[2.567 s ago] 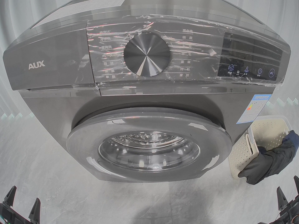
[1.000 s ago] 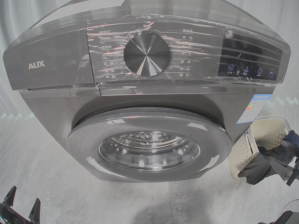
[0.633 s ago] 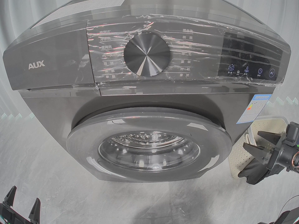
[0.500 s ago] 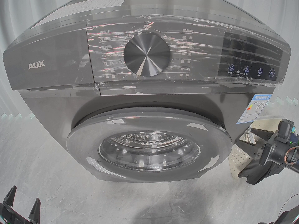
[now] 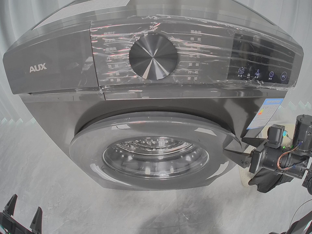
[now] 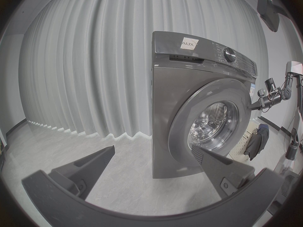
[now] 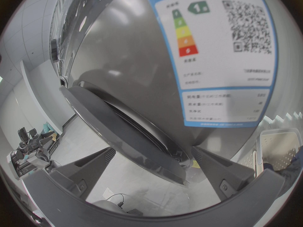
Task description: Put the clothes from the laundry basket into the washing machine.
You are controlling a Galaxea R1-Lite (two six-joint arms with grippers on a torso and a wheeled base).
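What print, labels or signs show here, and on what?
Brand logo, white letters: drawer panel of the washing machine.
Programme names, small characters: both sides of the dial, under plastic film.
Lit icons: dark display panel.
Energy label, coloured arrows and a QR code: front, beside the door; its fine lines too small to read.
White sticker on the machine's top: too small to read.

A pale, pleated curtain [image 6: 94, 63] hangs full height across the back of the room, its hem scalloped where it meets the ground. The floor [image 5: 65, 186] is light grey tile with faint marbled veining and thin joints, evenly lit and softly reflective. To the side stands a plain white wall [image 7: 41, 89] under a panelled ceiling [image 7: 19, 26]. A thin cable [image 7: 113, 196] lies on the tiles.
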